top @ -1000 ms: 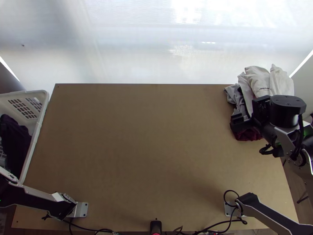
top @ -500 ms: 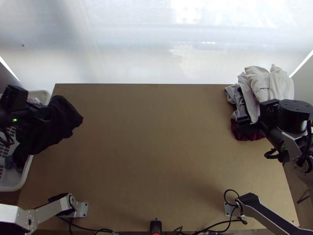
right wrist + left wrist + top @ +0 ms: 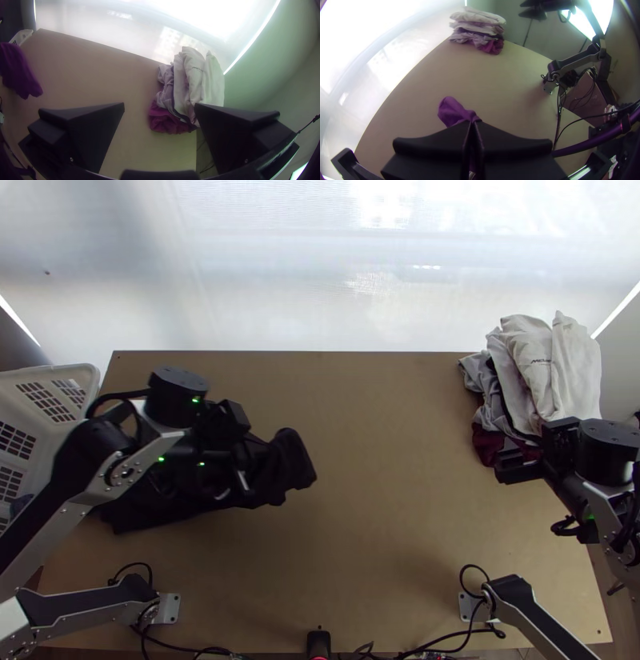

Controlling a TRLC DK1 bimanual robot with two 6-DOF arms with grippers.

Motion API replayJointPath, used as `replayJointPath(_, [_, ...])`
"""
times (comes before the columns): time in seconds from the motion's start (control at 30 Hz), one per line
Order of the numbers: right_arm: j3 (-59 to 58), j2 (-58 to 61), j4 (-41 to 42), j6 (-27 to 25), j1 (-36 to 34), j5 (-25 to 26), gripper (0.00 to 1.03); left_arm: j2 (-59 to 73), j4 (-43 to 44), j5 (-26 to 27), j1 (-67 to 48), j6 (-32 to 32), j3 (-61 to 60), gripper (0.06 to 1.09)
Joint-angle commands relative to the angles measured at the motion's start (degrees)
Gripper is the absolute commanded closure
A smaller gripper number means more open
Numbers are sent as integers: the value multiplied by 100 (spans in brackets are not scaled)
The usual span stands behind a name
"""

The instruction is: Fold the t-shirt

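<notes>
While the left gripper (image 3: 242, 462) holds the dark t-shirt (image 3: 290, 460) clamped between its closed fingers, the left arm (image 3: 96, 460) and the gripper body hide part of the cloth. Bunched fabric projects past the fingertips and trails back beneath the wrist; which part is gripped cannot be told. The right gripper (image 3: 506, 466), well apart from the t-shirt, has its fingers spread wide, with the stack of folded garments (image 3: 532, 352) beyond their tips. On the left gripper's outer side, the white laundry basket (image 3: 90, 380) is cut off.
</notes>
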Motion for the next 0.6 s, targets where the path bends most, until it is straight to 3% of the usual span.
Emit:
replayJointPath(0.0, [-358, -380, -129, -99, -307, 20, 5, 1051, 1158, -261, -1563, -243, -34, 105])
replayJointPath(0.37, [-551, -810, -226, -99, -1169, 20, 7, 3652, 1668, -261, -2205, -366, 1882, 105])
replayJointPath(0.57, [-525, -846, -226, -309, -1599, 28, 7, 4443, 1720, -252, -2486, -533, 2269, 104])
